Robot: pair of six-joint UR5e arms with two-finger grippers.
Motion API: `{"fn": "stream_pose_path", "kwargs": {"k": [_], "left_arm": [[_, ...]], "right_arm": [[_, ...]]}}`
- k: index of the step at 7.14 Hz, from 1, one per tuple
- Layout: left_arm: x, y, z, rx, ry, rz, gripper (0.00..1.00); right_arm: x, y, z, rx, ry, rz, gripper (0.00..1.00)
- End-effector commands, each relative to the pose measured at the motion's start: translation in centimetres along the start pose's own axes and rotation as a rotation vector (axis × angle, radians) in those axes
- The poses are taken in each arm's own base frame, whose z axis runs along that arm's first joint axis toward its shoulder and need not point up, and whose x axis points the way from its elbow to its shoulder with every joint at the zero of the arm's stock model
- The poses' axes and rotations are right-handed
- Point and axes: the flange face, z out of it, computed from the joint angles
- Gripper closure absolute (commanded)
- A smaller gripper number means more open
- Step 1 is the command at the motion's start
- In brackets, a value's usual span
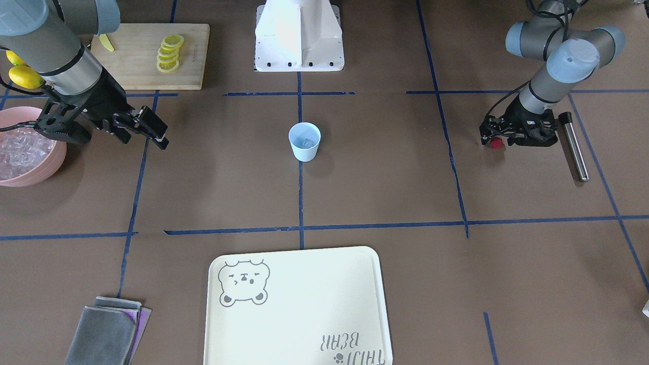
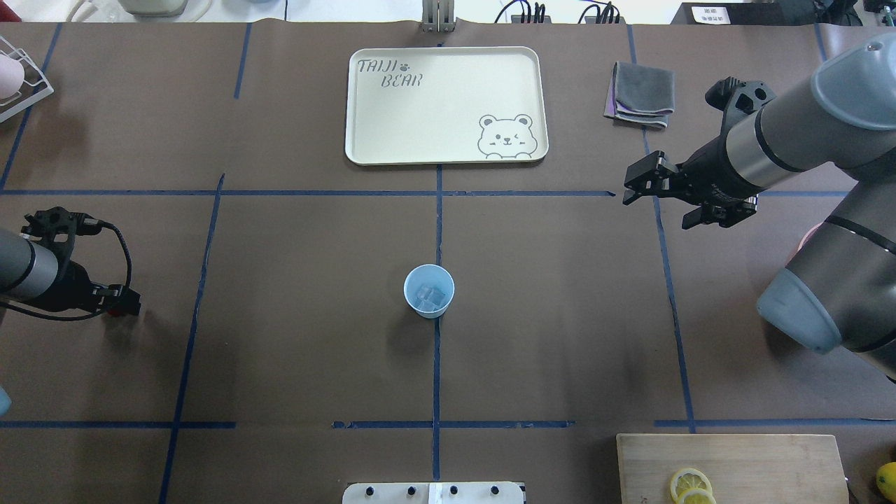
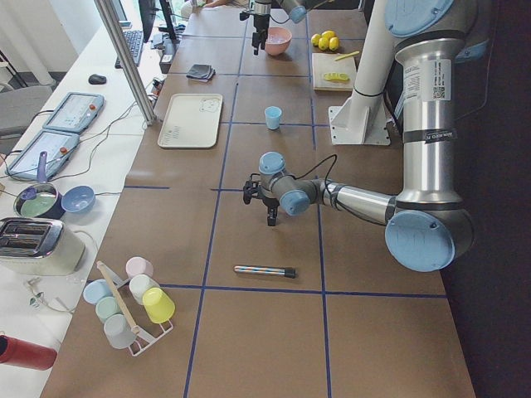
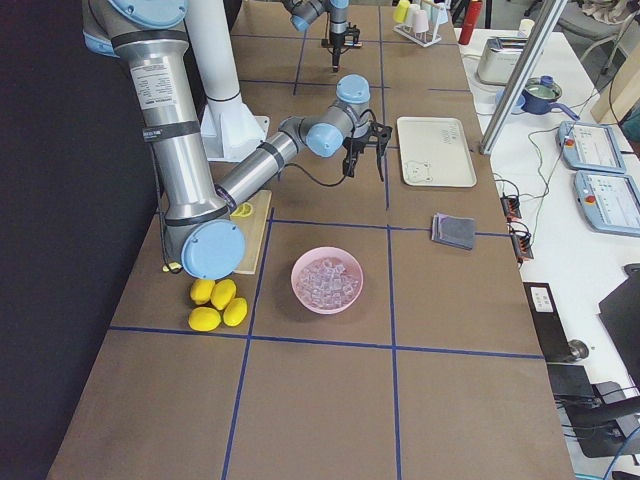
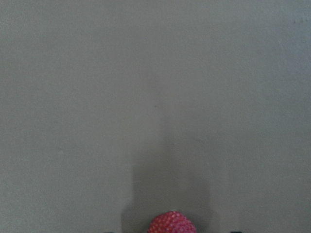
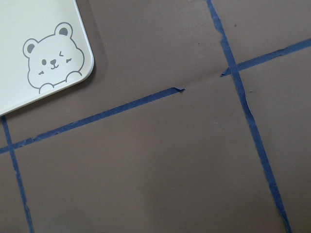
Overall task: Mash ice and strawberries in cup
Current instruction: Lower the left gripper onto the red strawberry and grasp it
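Observation:
The pale blue cup stands upright at the table's middle, and it also shows in the overhead view. Clear ice cubes lie inside it. My left gripper is down at the table, far from the cup. The small red strawberry sits between its jaws, which look open. The left wrist view shows only the strawberry's top and no fingers. My right gripper is open and empty, raised above the table between the cup and the pink bowl.
A pink bowl of ice cubes sits under the right arm. A metal rod with a black end lies beside the left gripper. There are also a bear tray, a grey cloth and a cutting board with lemon slices.

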Motion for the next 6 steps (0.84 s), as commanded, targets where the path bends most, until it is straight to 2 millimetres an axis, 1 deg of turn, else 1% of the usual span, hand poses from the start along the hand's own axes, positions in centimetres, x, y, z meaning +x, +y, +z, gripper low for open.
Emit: {"fn": "stream_pose_path", "kwargs": {"k": [1, 2, 3, 4, 5, 6], "left_arm": [[-0.1, -0.2, -0.1, 0.02, -0.011, 0.001, 0.37], [-0.2, -0.2, -0.1, 0.018, -0.013, -0.002, 0.57], [-0.1, -0.1, -0.1, 0.017, -0.011, -0.001, 0.92], [0.0, -0.1, -0.2, 0.014, -0.006, -0.003, 1.0], [0.9, -0.2, -1.2, 0.023, 0.015, 0.005, 1.0], [3.2, -0.2, -3.4, 0.047, 0.061, 0.007, 1.0]], "right_arm": [[0.0, 0.1, -0.1, 0.001, -0.002, -0.001, 0.01], [0.0, 0.1, -0.1, 0.001, -0.002, -0.001, 0.01], [0.0, 0.1, -0.1, 0.001, -0.002, -0.001, 0.01], [0.0, 0.1, -0.2, 0.001, -0.003, -0.002, 0.01], [-0.1, 0.0, -0.3, 0.001, -0.006, -0.001, 0.01], [0.3, -0.3, -1.3, 0.014, -0.012, 0.006, 0.01]]}}
